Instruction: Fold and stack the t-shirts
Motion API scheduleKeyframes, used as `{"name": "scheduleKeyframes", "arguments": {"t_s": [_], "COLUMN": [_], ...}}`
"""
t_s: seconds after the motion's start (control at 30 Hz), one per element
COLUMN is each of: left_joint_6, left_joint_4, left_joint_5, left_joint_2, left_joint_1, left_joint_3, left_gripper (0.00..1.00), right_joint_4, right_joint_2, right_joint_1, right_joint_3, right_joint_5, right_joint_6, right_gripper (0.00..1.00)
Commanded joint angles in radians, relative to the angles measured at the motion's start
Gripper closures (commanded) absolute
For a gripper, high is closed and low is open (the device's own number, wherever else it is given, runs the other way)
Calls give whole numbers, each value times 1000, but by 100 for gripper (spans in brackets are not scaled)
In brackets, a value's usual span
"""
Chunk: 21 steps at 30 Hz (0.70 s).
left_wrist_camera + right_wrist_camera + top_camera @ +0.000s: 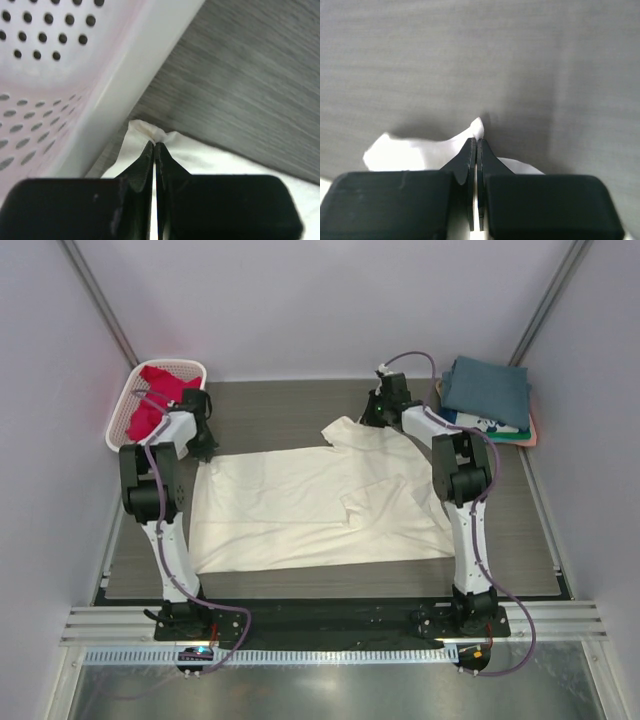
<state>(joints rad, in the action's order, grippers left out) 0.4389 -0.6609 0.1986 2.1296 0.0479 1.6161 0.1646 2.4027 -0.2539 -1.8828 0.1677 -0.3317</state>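
Left tool, right tool pinch cream t-shirt | grey woodgrain table | pale walls

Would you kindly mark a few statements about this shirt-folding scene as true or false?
1. The cream shirt lies spread on the table. True.
2. The left jaws hang open over the basket. False: they are shut on a corner of the cream shirt, beside the basket.
3. The right jaws are shut on the cream shirt. True.
4. The crimson shirt tops the stack. False: the crimson shirt lies in the basket; a blue shirt tops the stack.
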Motion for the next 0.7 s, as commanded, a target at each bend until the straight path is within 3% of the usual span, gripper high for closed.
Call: {"name": "scheduleKeyframes", "arguments": {"t_s": [0.0, 0.33, 0.67], "left_joint_6": [24, 44, 103], "left_joint_4": [18, 46, 110], "left_joint_5": [-62, -71, -70], "left_joint_2": [-115, -368, -579], "left_joint_1": [6, 6, 7], "left_joint_3": [-30, -222, -461], "left_gripper": [100, 100, 100], "right_joint_4": [24, -63, -103], "right_joint_2": [-207, -583, -1037], "right_joint_1": [-5, -5, -5], "right_joint_3": [77, 514, 930], "right_joint_5": [38, 55, -79], "right_joint_6": [13, 2, -30], "right_gripper": [99, 99, 99]}}
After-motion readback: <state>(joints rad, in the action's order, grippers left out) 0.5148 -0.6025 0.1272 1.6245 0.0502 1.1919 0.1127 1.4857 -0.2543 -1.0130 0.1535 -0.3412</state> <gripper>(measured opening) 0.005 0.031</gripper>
